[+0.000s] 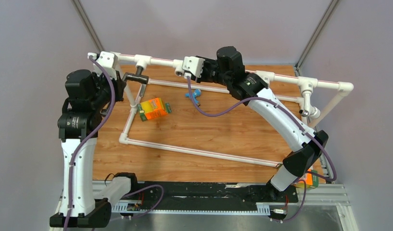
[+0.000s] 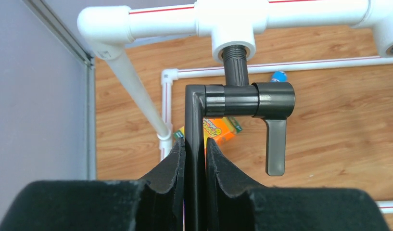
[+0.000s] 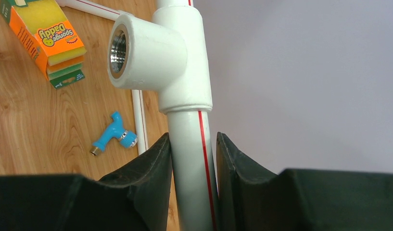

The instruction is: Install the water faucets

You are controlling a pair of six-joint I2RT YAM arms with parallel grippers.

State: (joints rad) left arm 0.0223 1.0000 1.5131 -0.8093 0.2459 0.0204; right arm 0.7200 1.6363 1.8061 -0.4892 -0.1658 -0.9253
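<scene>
The left hand (image 2: 195,159) is clamped on the long straight tube of the dark-grey faucet (image 2: 195,115), with a black finger pressed flat against each side of it. Straight beyond the fingertips the tube turns at its elbow and runs off to the right into the faucet's thick barrel. From the barrel a short threaded stem rises into the mouth of a tee socket (image 2: 234,33) on the upper rail of the white pipe frame (image 2: 151,17), with a few threads showing below the socket's rim. The faucet's lever (image 2: 276,147) hangs down from the far end of the barrel, to the right of the fingers and apart from them.

The right hand (image 3: 193,144) is closed around a white pipe (image 3: 192,163) of the same top rail, the pipe's red stripe running between its two fingers. Just past the fingertips sits a second tee socket (image 3: 136,53), its round mouth turned to the left and showing a metal threaded lining.

Below and to the left of the right hand, the blue faucet (image 3: 111,136) lies on its side on the wooden tabletop (image 3: 31,125), just beside a lower pipe of the frame. Farther off on that side lies an orange Sponge Daddy box (image 3: 45,38). In the top view the small blue faucet (image 1: 169,108) lies just beside that box, between the two hands and nearer the arm bases than either.
</scene>
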